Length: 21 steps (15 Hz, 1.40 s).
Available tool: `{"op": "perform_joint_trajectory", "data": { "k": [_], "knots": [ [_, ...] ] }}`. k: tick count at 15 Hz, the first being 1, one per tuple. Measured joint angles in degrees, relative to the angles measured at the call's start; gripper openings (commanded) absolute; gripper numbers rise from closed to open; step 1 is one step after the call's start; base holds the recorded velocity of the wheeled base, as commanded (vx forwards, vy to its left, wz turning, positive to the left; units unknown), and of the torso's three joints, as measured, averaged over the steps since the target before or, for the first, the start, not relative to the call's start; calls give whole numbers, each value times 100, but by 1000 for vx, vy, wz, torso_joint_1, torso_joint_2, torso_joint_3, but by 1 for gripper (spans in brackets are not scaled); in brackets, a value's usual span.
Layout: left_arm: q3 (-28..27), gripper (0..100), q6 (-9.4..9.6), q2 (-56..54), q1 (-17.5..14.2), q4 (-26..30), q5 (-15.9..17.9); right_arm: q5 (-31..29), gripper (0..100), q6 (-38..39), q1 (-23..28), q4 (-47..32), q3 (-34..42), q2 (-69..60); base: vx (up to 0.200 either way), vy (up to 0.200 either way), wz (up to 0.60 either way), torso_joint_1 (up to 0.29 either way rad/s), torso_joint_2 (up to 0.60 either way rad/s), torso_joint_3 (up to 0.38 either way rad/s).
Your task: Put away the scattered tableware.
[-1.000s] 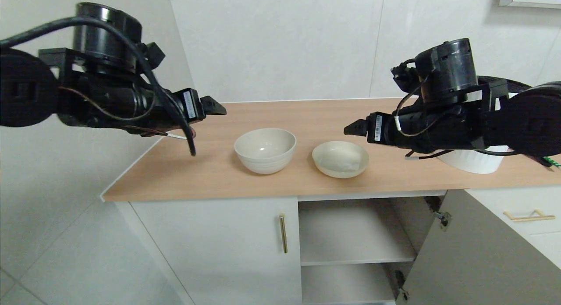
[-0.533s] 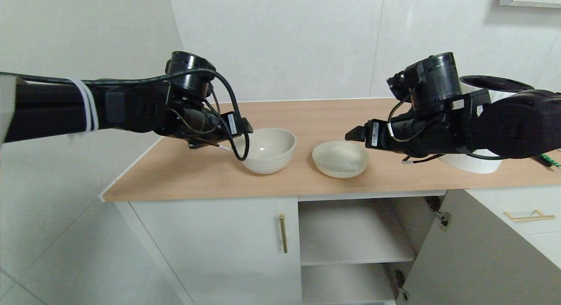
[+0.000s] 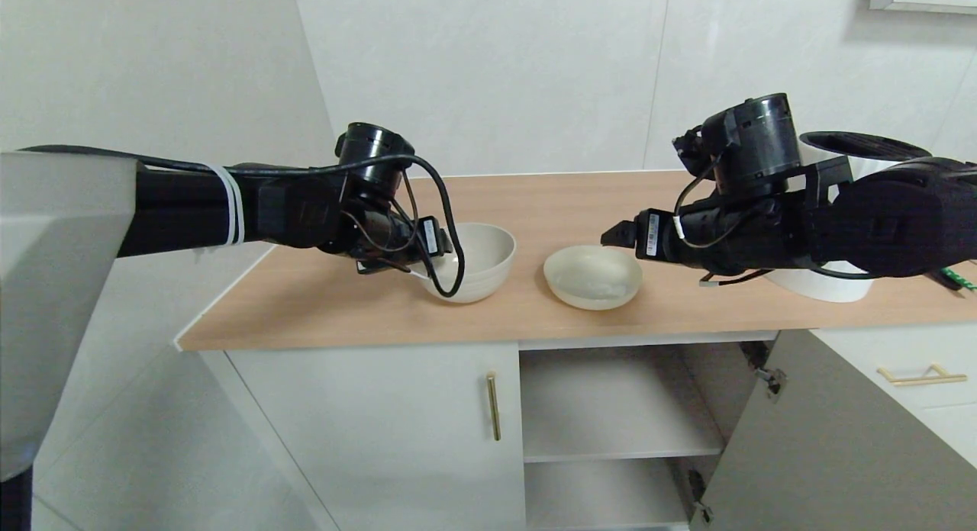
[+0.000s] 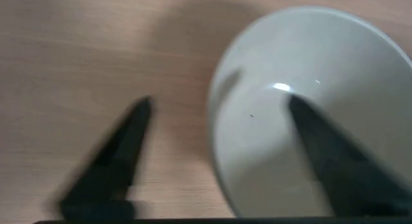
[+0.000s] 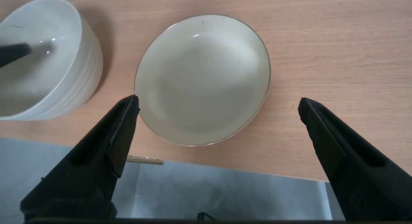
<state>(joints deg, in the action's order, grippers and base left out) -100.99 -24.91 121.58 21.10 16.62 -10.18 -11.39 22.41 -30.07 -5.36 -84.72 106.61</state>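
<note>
A deep cream bowl (image 3: 477,264) (image 4: 309,89) and a shallow cream dish (image 3: 593,277) (image 5: 203,79) stand side by side on the wooden counter (image 3: 534,199). My left gripper (image 3: 445,245) (image 4: 219,103) is open at the deep bowl's left rim, with one finger (image 4: 328,159) inside the bowl and the other (image 4: 109,166) outside it. Open too, my right gripper (image 3: 612,233) (image 5: 215,111) hovers just above the shallow dish, its fingers spread less wide than the dish. The deep bowl (image 5: 45,63) also appears beside the dish in the right wrist view.
A white ribbed container (image 3: 820,284) sits on the counter behind my right arm. Below the counter, a cabinet stands open with two bare shelves (image 3: 611,409), its door (image 3: 801,439) swung out to the right. A tiled wall backs the counter.
My left arm has reached forward and down from the counter's left end to the deep bowl's rim. My right gripper has barely shifted over the dish.
</note>
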Motion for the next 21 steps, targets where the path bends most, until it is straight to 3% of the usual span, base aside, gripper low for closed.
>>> {"op": "perform_joint_trajectory", "data": {
  "k": [4,7,10,15,16,21],
  "knots": [
    [0,0,-13,-2,30,0,-9,-2,100,-22,54,1,0,50,0,0,0,0,0,0],
    [38,0,-240,-254,41,10,-9,-13,100,-43,65,-27,-28,163,0,0,0,0,0,0],
    [361,0,-361,-833,100,10,9,-356,100,-55,65,-200,-204,445,0,0,0,0,0,0],
    [833,0,-380,-1640,233,-1,24,-763,100,-54,108,-396,-522,996,0,0,0,0,0,0],
    [855,0,-385,-1698,238,0,26,-766,0,-55,122,-391,-538,1062,0,0,0,0,0,0],
    [992,0,-389,-2000,351,-1,44,-761,0,-49,127,-367,-629,1302,0,0,0,0,0,0]
  ]
}}
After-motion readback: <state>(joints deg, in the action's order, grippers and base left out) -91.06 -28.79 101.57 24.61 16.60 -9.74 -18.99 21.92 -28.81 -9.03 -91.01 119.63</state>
